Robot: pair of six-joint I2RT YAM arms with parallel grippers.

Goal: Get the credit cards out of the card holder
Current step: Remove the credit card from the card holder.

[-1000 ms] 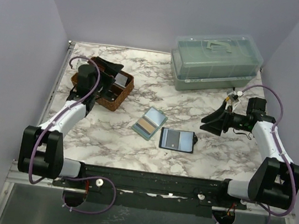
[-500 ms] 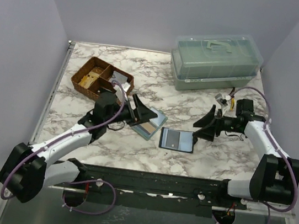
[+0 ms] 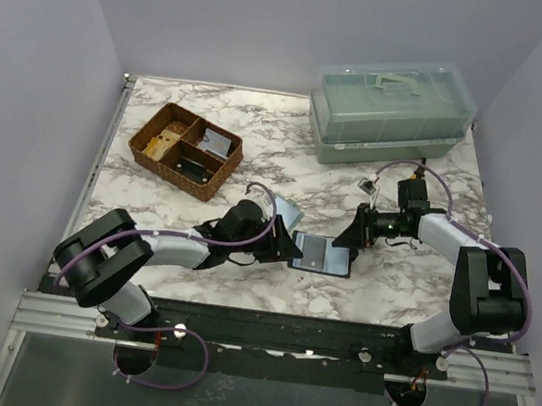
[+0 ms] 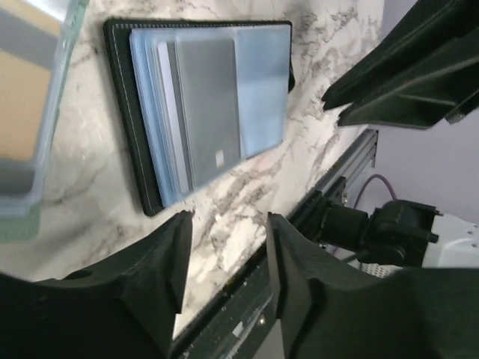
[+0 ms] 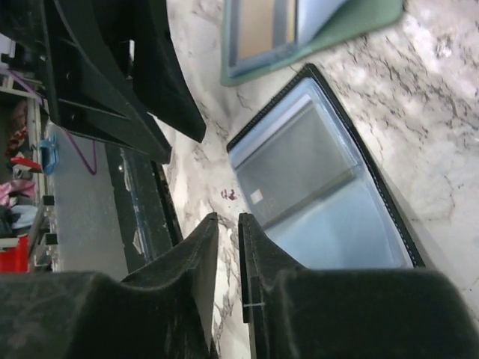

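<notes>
The black card holder (image 3: 321,255) lies open and flat on the marble, its black rim (image 4: 123,112) framing the pale blue-grey credit cards (image 4: 206,105) tucked inside. My left gripper (image 3: 280,243) is low at the holder's left edge. In its wrist view the left gripper (image 4: 228,224) is open, nothing between its fingers, the holder just beyond the tips. My right gripper (image 3: 347,236) is at the holder's right edge. In its own view the right gripper (image 5: 226,224) is closed to a thin slit with nothing in it, over the holder (image 5: 368,170) and cards (image 5: 299,172).
A teal-rimmed flat case (image 3: 285,210) with a tan card lies just left of the holder, also showing as the case (image 4: 22,112) in the left wrist view. A brown wicker tray (image 3: 186,149) stands at the back left. A lidded plastic box (image 3: 390,109) stands at the back right.
The left arm swung from the wicker tray down to the holder's left edge, its jaws narrowing. The right gripper moved left to the holder's right edge and closed.
</notes>
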